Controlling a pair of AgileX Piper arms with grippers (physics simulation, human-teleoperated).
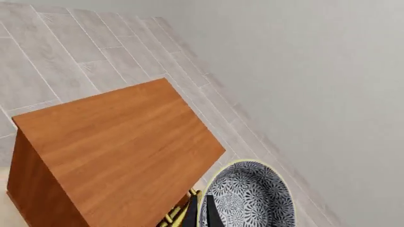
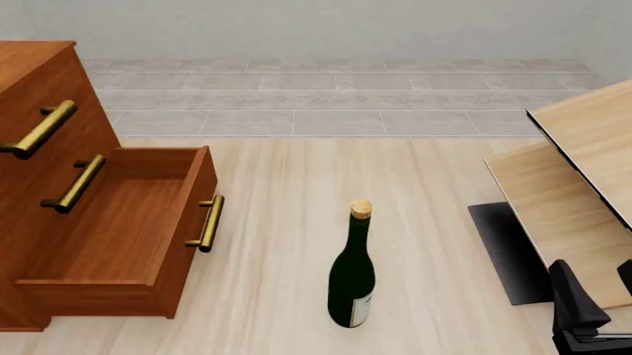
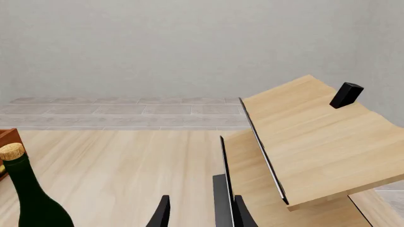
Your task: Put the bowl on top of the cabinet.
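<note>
Beside cabinet (image 1: pixel 120 151) top: bowl (image 1: pixel 252 196) rim pinched between left fingers (image 1: pixel 191 213).

Cabinet (image 2: pixel 40 185) with open drawer (image 2: pixel 118 222) blocks frame left, wine bottle (image 2: pixel 353 274) stands lower center, pale wood furniture (image 2: pixel 582 185) fills right edge; open tabletop (image 2: pixel 286 192) lanes run either side of the bottle.
</note>
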